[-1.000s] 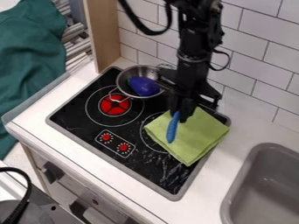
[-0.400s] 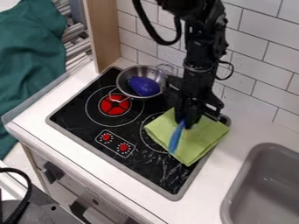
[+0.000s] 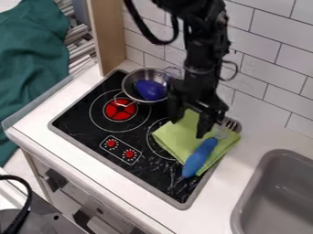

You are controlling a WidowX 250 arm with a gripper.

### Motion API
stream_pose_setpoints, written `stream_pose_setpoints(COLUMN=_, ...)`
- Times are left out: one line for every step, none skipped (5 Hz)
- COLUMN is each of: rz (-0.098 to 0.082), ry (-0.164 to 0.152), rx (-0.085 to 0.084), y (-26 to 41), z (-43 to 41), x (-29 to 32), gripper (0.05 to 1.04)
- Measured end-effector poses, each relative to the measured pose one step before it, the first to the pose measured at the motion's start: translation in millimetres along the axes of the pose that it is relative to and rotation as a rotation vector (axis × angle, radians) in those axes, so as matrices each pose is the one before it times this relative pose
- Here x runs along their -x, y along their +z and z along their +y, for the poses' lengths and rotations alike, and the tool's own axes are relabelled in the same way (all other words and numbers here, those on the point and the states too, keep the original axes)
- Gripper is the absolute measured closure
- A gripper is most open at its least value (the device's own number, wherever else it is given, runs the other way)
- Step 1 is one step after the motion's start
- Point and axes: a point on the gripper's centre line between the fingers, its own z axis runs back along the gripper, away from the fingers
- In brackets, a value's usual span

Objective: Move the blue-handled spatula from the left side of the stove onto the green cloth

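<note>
We see the claw [image 3: 188, 127] standing wide, its two fingers spread well apart above the green cloth [image 3: 183, 135], with nothing held between them. The fork [image 3: 198, 157] is the thing nearest to it: it lies slantwise on the cloth, its metal tines just beyond the claw on our right and its thick blue handle running down below the claw, toward us. The handle's end passes the cloth's edge, over the black stovetop [image 3: 160, 177]. We cannot tell whether a fingertip touches the cloth.

Up and to the left of the claw, we see a metal pan [image 3: 127, 85] with a rounded blue-purple thing [image 3: 150, 90] inside it. Farther left of the claw is the red burner [image 3: 120, 109], and below that, nearer to us, are two red knobs [image 3: 111, 143]. Well apart from the claw, down to our right, we find the grey sink [image 3: 272, 205] set in the white counter [image 3: 245, 157]. Behind the claw rises the white tiled wall [image 3: 269, 77], and far off to its left hangs a dark green fabric [image 3: 30, 59].
</note>
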Motion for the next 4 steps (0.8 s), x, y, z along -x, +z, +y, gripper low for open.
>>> stream_pose_setpoints(rz=-0.0348, ry=0.0353, rx=-0.028, y=25.99, z=3.43, x=5.69, gripper=0.067)
stream_pose_setpoints(rz=0.0, ry=0.0068, rx=-0.0013, y=3.61, z=0.26, x=3.77, gripper=0.073)
stream_pose_setpoints(rz=-0.0031, ry=0.0088, rx=0.0012, y=3.52, z=-0.53, x=3.34, gripper=0.073)
stream_pose_setpoints(rz=0.0108, ry=0.0117, rx=0.0008, y=0.01, z=-0.13, x=1.71, gripper=0.073)
